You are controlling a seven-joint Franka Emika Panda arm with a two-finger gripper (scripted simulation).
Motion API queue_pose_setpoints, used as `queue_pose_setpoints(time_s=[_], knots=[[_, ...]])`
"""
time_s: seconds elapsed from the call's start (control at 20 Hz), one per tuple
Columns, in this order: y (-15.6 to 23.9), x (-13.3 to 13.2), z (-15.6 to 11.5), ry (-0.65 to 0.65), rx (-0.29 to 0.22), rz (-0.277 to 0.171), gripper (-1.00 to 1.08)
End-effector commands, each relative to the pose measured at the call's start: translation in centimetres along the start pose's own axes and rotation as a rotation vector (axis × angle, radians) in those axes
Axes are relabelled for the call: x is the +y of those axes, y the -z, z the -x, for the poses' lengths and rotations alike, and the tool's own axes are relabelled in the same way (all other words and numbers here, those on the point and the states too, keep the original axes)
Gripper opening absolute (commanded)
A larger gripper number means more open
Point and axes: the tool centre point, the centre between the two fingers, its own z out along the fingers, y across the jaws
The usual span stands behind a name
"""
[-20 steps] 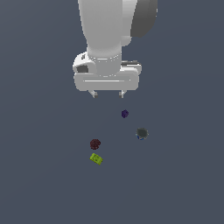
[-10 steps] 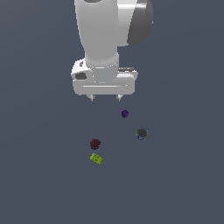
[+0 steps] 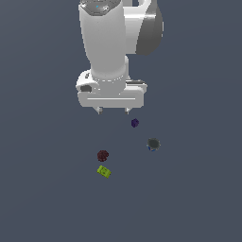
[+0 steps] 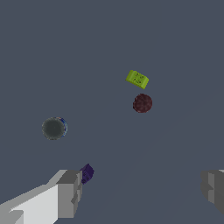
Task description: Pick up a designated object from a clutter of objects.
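The maroon bumpy ball (image 3: pixel 103 155) lies on the dark floor, just beyond the lime-green block (image 3: pixel 104 171); it also shows in the wrist view (image 4: pixel 142 103) beside the green block (image 4: pixel 137 79). The purple cube (image 3: pixel 134 123) and the dark grey-blue lump (image 3: pixel 152 144) lie toward the exterior view's right. My gripper (image 3: pixel 113 111) hangs open and empty above the floor, up and slightly right of the ball. In the wrist view its fingers (image 4: pixel 68 192) stand wide apart, the purple cube (image 4: pixel 86 173) next to one of them.
The grey-blue lump shows in the wrist view (image 4: pixel 54 128) apart from the rest. The white arm body (image 3: pixel 113 47) fills the upper middle of the exterior view. The floor is a plain dark grey surface.
The arm has moved down and toward the exterior view's left, closer to the maroon ball. The gripper stays open. The four items have not moved.
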Motion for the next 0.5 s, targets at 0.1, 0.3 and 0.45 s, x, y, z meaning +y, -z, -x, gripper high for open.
queue_pose_setpoints(time_s=[0.1, 0.3, 0.45], knots=[[-2.1, 0.6, -1.2, -0.042, 0.005, -0.003, 1.0], [-5.0, 1.5, -2.7, -0.098, 0.013, -0.004, 1.0], [-7.7, 2.4, -3.8, -0.15, 0.021, -0.004, 1.0]])
